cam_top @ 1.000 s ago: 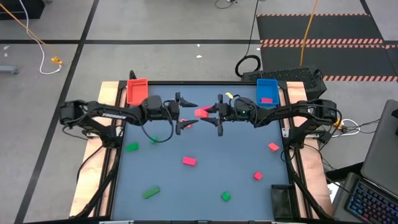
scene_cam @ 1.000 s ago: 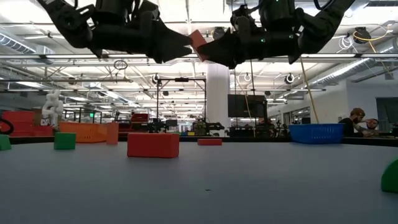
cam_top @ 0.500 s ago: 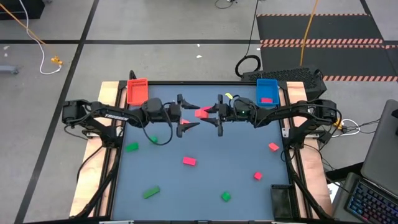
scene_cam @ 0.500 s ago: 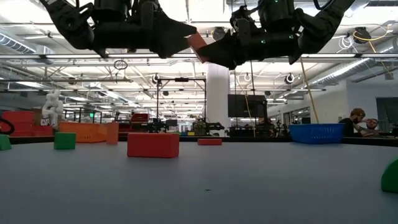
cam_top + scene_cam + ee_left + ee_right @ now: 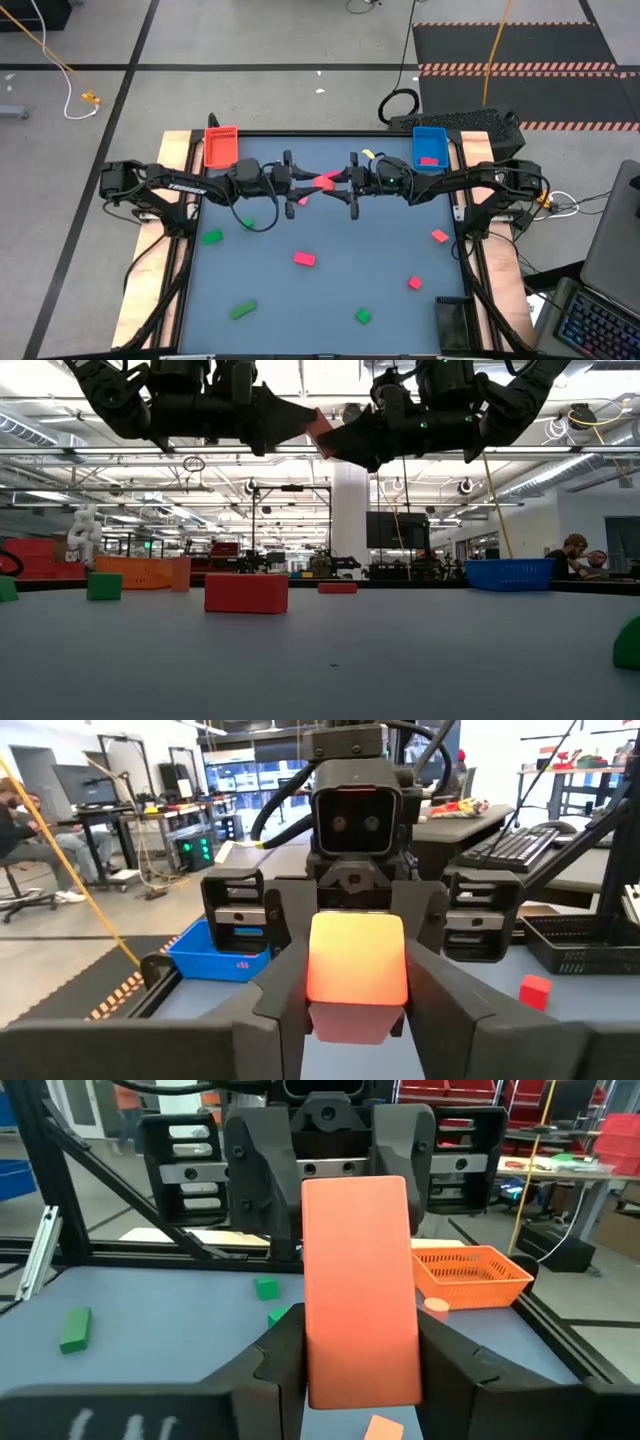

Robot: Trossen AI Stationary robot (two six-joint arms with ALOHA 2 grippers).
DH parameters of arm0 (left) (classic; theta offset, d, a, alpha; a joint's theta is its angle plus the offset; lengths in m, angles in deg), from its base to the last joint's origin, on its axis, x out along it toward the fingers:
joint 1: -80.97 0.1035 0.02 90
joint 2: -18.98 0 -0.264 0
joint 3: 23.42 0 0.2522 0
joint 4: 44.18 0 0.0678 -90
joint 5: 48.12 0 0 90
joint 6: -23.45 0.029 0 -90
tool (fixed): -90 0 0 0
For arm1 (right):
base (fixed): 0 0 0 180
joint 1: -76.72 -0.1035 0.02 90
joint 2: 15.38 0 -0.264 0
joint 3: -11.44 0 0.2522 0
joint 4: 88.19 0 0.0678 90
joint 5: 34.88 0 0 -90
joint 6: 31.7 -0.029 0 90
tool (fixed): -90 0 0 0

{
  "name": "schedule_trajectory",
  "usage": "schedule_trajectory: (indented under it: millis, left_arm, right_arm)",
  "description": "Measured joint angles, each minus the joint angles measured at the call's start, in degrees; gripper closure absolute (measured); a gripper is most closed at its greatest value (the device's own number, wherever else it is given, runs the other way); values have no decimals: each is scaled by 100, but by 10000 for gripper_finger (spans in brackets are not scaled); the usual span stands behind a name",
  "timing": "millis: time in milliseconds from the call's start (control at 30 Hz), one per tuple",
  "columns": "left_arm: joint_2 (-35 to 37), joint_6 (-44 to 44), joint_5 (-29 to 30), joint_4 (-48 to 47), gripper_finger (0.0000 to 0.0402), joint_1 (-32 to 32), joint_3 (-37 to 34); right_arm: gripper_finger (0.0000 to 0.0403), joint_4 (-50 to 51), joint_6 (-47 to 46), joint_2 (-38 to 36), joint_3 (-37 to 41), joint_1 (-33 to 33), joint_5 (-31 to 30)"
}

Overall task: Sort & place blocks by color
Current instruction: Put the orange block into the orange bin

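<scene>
A salmon-red block (image 5: 324, 182) hangs high over the table's far middle, between my two grippers, which face each other level. My left gripper (image 5: 310, 186) reaches in from the table's left and is shut on it. My right gripper (image 5: 338, 180) reaches in from the right and is shut on it too. In the low view the block (image 5: 318, 428) shows tilted where the two sets of dark fingers meet. Loose blocks lie flat on the table: green ones (image 5: 211, 237) (image 5: 243, 309) (image 5: 364, 316), a pink one (image 5: 304, 259), red ones (image 5: 439, 236) (image 5: 414, 283). My left gripper pinches the block's end nearest it (image 5: 325, 995) between its two fingers (image 5: 275, 1015). The fingers come level from the table's left. The block is lifted clear of the table. My right gripper pinches the block's other end by its two long sides (image 5: 318, 1365) between its two fingers (image 5: 280, 1365). The fingers come level from the table's right. The block stands on edge in the hold, clear of the table.
A red tray (image 5: 221, 146) stands at the far left corner. A blue tray (image 5: 429, 147) with a pink block in it stands at the far right. A dark tray (image 5: 452, 322) sits at the near right. A small yellow piece (image 5: 367, 154) is fixed to my right gripper.
My left gripper's fingers, spread wide around the block a second ago, have shut on the block that my right gripper holds. The block and my right gripper have stayed where they were.
</scene>
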Motion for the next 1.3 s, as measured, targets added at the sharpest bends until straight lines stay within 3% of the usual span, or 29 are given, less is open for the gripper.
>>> schedule_trajectory:
  millis: [267, 433, 733, 967, 1300]
  left_arm:
    - [140, -148, 16, -318, 271, 222, 2]
    - [816, -78, 99, -1368, 271, 554, 0]
    - [2524, 85, 2032, -3675, 271, 1081, 11]
    - [2713, -681, 4333, -5238, 271, 1443, 11]
    - [2226, -1306, 5010, -6236, 271, 2156, 2]
  right_arm:
    - [158, 32, -64, 0, 5, 2, -86]
    - [125, 40, -51, -2, 170, 25, -215]
    - [120, 18, -66, -2, 794, 13, -799]
    - [121, 27, -70, -2, 1376, -4, -796]
    - [122, -574, -70, -2, 1469, 0, -796]
